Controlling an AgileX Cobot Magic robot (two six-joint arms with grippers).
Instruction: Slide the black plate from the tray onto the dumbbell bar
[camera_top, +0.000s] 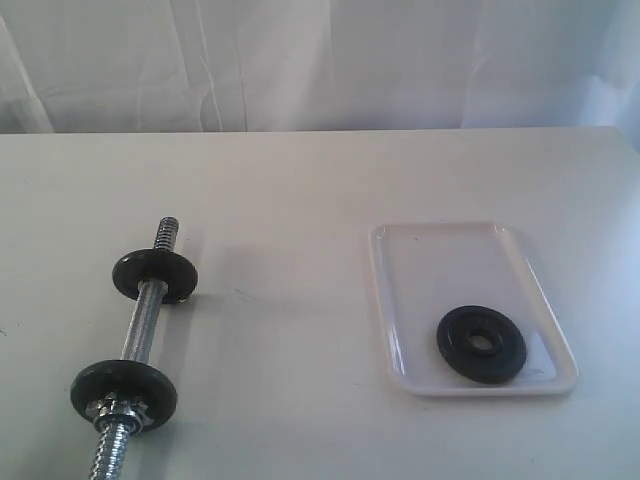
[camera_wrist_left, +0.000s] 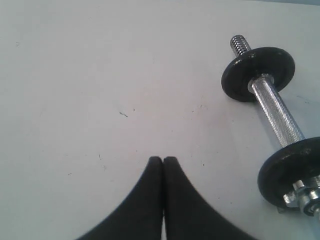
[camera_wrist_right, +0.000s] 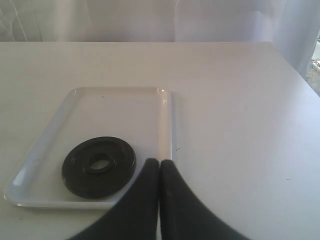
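The black plate (camera_top: 481, 343) lies flat in the near part of the white tray (camera_top: 430, 250), right of centre on the table. In the right wrist view the black plate (camera_wrist_right: 99, 165) sits in the tray (camera_wrist_right: 120, 105) beside my right gripper (camera_wrist_right: 159, 162), which is shut and empty over the tray's rim. The dumbbell bar (camera_top: 140, 330) lies at the left with two black discs and a chrome nut. My left gripper (camera_wrist_left: 163, 159) is shut and empty above bare table, with the dumbbell bar (camera_wrist_left: 278, 116) off to its side. Neither gripper shows in the exterior view.
A white curtain (camera_top: 320, 60) hangs behind the pale table (camera_top: 290, 200). The table's far right edge (camera_wrist_right: 295, 70) shows in the right wrist view. Bare table lies between the bar and the tray.
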